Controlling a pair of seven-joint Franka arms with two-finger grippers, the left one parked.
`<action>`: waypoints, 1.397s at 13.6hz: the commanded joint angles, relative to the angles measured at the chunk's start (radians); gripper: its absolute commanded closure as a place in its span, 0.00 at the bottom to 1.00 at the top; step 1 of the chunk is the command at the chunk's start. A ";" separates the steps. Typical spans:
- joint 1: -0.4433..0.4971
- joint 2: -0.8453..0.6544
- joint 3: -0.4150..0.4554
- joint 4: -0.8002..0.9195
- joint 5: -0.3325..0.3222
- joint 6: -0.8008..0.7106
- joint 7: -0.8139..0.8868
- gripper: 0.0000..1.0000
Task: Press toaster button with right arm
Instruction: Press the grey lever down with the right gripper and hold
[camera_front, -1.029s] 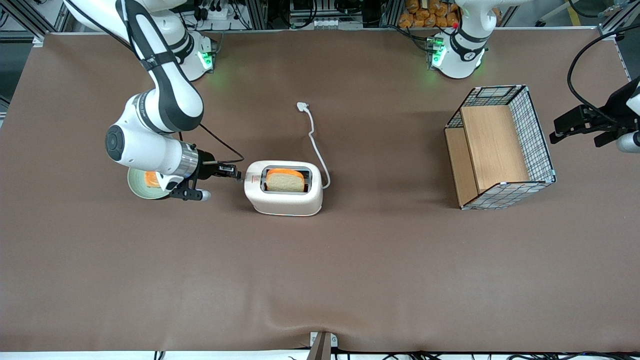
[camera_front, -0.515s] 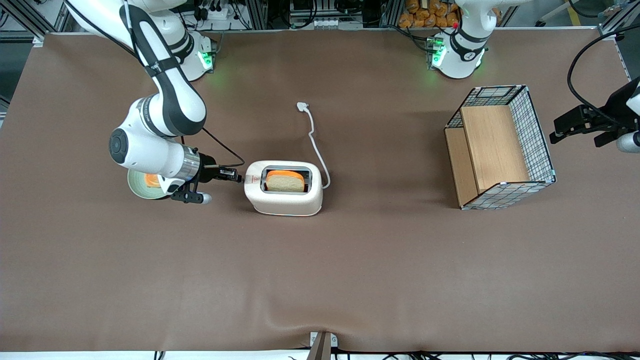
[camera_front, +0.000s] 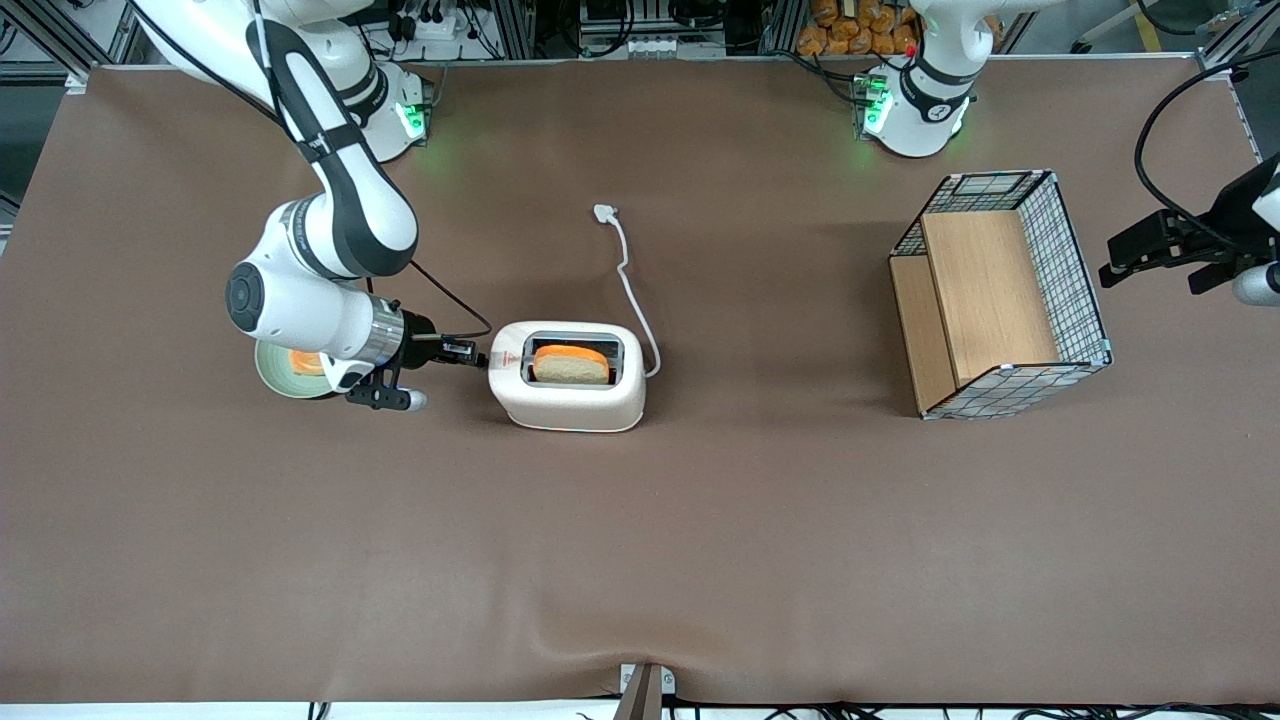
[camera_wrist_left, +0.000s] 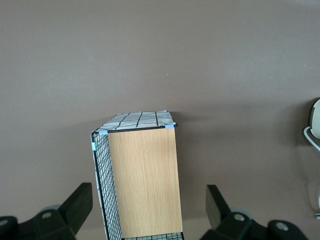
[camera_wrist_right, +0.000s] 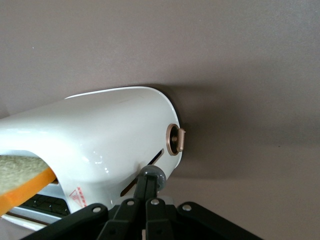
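Closed pincer (camera_wrist_right: 147, 187) on toaster button (camera_wrist_right: 152, 175), plate (camera_front: 275, 370) beside, basket (camera_front: 1000, 295) well apart

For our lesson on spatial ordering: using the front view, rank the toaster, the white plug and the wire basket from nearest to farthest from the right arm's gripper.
The gripper is at the toaster's narrow end.
1. toaster, right beside it.
2. white plug, farther from the camera.
3. wire basket, toward the parked arm's end.

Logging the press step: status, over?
Hand shut, tips on toaster button. Toaster upright, bread in slot. Nothing in the way.
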 joint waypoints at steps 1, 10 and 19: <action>0.010 0.023 -0.005 0.004 0.031 0.032 -0.059 1.00; 0.009 0.043 -0.005 -0.002 0.043 0.052 -0.125 1.00; 0.007 0.077 -0.005 -0.005 0.065 0.077 -0.183 1.00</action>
